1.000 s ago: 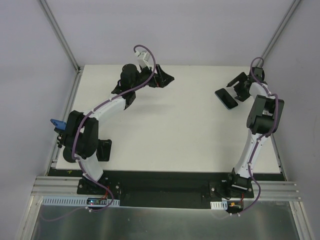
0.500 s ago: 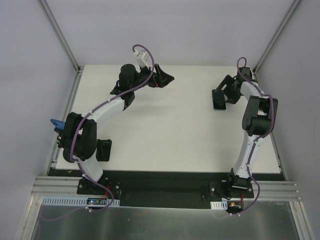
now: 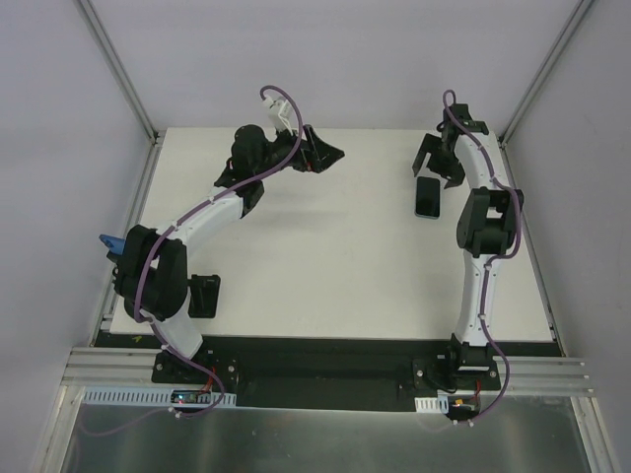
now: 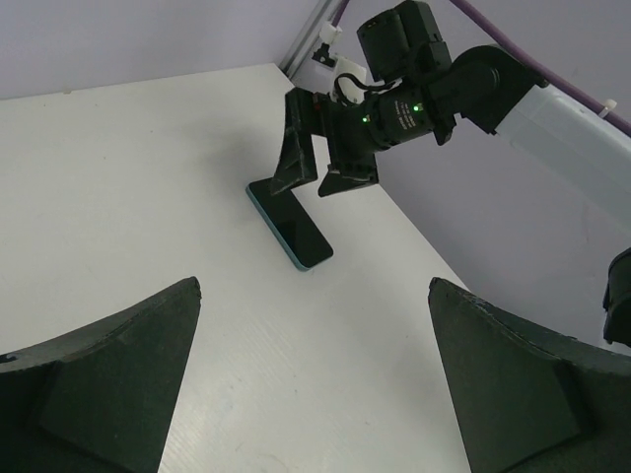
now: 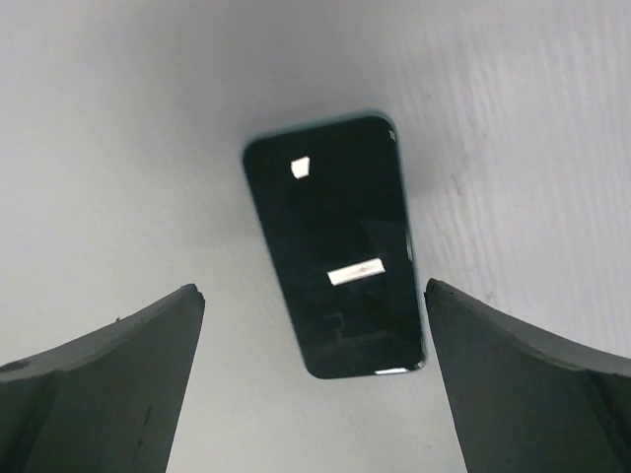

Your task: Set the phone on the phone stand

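The phone [image 3: 428, 196], thin and glossy black with a teal edge, lies flat on the white table [image 3: 335, 256] at the back right. It also shows in the right wrist view [image 5: 335, 246] and the left wrist view [image 4: 291, 227]. My right gripper [image 3: 434, 168] hovers just behind it, open and empty, with its jaws spread wider than the phone [image 5: 315, 379]. My left gripper [image 3: 325, 155] is open and empty at the back centre-left, facing the phone across the table [image 4: 315, 394]. A stand with a disc base shows partly behind the left arm.
A blocky matte black piece [image 3: 204, 294] lies on the table by the left arm's base. A blue clip [image 3: 113, 243] sits at the table's left edge. Grey walls close the back and sides.
My right arm has swung its gripper a little to the left. The phone has turned from a diagonal to lengthwise and lies a little further left. The left arm has barely moved.
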`<state>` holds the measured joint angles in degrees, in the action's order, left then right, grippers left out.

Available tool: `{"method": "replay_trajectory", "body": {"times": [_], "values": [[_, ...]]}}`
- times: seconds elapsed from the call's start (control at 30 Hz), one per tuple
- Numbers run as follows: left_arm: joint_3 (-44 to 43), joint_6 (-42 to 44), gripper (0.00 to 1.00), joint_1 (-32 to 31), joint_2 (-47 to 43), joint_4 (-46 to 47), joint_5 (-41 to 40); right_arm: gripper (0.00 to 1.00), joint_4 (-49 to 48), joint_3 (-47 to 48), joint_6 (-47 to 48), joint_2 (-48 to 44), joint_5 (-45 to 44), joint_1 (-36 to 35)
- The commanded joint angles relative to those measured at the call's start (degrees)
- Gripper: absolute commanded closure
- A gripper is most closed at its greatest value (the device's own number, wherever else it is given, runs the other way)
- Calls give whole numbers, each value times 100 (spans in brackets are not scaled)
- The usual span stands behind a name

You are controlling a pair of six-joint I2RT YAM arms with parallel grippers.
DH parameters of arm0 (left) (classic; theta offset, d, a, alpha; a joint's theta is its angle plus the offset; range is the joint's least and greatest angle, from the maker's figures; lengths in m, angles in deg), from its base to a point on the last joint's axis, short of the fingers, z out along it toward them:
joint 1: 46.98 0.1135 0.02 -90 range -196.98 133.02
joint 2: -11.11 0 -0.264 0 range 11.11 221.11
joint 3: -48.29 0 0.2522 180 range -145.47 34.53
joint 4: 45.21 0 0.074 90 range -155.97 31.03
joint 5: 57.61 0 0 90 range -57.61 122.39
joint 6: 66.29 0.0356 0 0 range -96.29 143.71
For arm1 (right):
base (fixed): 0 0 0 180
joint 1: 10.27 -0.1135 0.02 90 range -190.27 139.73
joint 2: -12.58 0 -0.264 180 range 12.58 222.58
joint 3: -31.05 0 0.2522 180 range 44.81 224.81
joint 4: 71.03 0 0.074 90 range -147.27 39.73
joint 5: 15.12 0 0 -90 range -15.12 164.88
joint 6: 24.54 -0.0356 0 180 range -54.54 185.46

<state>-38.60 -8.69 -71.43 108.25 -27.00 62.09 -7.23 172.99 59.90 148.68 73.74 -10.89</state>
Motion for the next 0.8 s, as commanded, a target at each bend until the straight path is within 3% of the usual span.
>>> {"method": "replay_trajectory", "body": {"times": [0.0, 0.23, 0.47, 0.77], "values": [[-185, 76, 3, -60, -47, 161, 247, 4, 965, 25, 266, -38, -606, -43], [-176, 59, 3, -60, -64, 161, 309, 4, 849, -154, 512, 4, 412, -34], [-290, -20, 3, -60, 103, 152, 414, 4, 1183, 215, 881, 356, -42, -61], [-352, -3, 3, -60, 156, 161, 520, 4, 1087, 251, 979, 523, 71, -96]]}}
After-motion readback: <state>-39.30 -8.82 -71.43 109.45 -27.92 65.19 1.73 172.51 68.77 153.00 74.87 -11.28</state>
